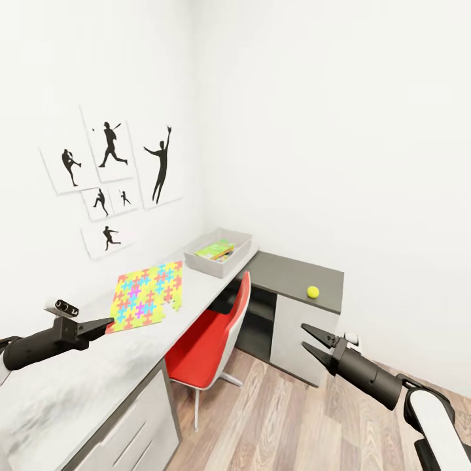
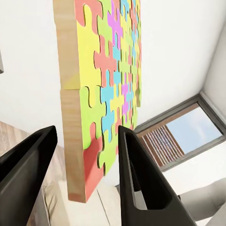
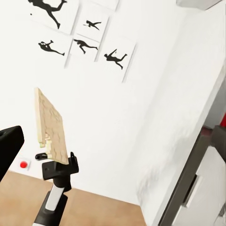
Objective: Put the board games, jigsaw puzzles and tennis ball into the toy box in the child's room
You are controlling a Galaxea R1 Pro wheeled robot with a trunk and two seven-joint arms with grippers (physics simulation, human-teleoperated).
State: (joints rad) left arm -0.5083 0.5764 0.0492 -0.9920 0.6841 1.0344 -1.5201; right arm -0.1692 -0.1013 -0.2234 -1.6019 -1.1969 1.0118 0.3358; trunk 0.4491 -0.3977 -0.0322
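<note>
My left gripper (image 1: 104, 323) is shut on the near edge of a jigsaw puzzle (image 1: 148, 293), a thin multicoloured sheet tilted up off the table (image 1: 78, 386). In the left wrist view the puzzle (image 2: 101, 94) stands between the gripper's (image 2: 87, 132) two black fingers. The right wrist view shows the puzzle's wooden underside (image 3: 49, 125) raised above that gripper (image 3: 59, 165). The toy box (image 1: 196, 260) sits at the table's far end with a green board game (image 1: 216, 250) inside. The tennis ball (image 1: 313, 292) rests on the dark cabinet (image 1: 288, 275). My right gripper (image 1: 313, 341) hangs open over the floor, below the ball.
A red chair (image 1: 209, 333) is tucked under the table between the drawers (image 1: 131, 432) and the cabinet. Athlete silhouette pictures (image 1: 108, 176) hang on the wall behind the table. Wood floor (image 1: 294, 425) lies open at the right. A window (image 2: 179, 136) shows in the left wrist view.
</note>
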